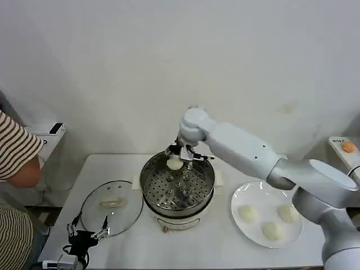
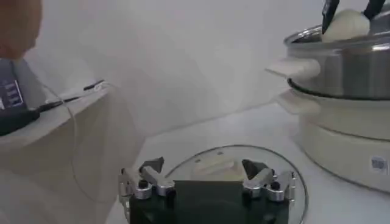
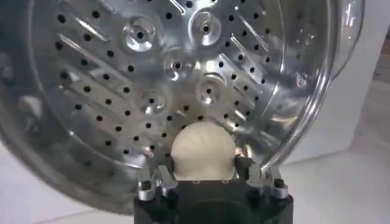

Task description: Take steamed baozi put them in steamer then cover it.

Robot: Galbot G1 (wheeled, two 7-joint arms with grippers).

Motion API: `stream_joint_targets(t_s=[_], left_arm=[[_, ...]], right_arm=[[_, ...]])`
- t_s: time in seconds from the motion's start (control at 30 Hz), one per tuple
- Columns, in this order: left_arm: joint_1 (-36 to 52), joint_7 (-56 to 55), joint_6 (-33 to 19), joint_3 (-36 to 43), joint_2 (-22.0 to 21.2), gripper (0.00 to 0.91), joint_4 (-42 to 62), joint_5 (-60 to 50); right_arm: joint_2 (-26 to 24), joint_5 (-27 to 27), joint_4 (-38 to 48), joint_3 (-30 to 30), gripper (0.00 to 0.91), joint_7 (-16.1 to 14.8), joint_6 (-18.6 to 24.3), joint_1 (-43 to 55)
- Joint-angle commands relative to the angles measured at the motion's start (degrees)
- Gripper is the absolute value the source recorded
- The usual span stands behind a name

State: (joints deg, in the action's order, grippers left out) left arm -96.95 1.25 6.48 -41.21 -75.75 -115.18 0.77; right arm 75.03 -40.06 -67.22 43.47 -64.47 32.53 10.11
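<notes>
Nearest, at the left front of the white surface (image 1: 185, 247), the left tool (image 1: 88, 230) waits with its fingers spread apart and nothing between them, just at the near rim of the round clear glass cover with a metal rim and cream handle (image 1: 111, 205), which lies flat to the left of the pot. To the right, a flat white plate (image 1: 241, 197) carries three small, smooth, off-white steamed baozi (image 1: 271, 230), all apart from one another.

In the middle stands the round shiny stainless-steel steamer (image 1: 178, 188), its perforated tray bare. At its far-left rim the right tool (image 1: 176, 155) is closed around a fourth baozi (image 1: 175, 163) — in the right wrist view the bun (image 3: 203, 150) sits pinched between the fingers (image 3: 244, 165), a pale rounded dome with faint pleats, above the holed tray (image 3: 152, 79).

By my reading the task is barely begun — the first bun is held over the pot but not yet set down, three remain on the plate, and the cover is not yet on.
</notes>
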Motion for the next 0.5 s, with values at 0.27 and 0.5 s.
stream_joint_targets(t_s=[0.27, 0.5], left_arm=[[0.5, 0.1, 0.2, -0.6, 0.4, 0.907, 0.1, 0.1], [1.0, 0.1, 0.2, 0.0, 0.1, 0.907, 0.8, 0.1]], right_arm=[[0.3, -0.5, 1.0, 0.1, 0.675, 0.0, -0.8, -1.3], [0.2, -0.5, 1.2, -0.5, 0.685, -0.3, -1.0, -2.0]])
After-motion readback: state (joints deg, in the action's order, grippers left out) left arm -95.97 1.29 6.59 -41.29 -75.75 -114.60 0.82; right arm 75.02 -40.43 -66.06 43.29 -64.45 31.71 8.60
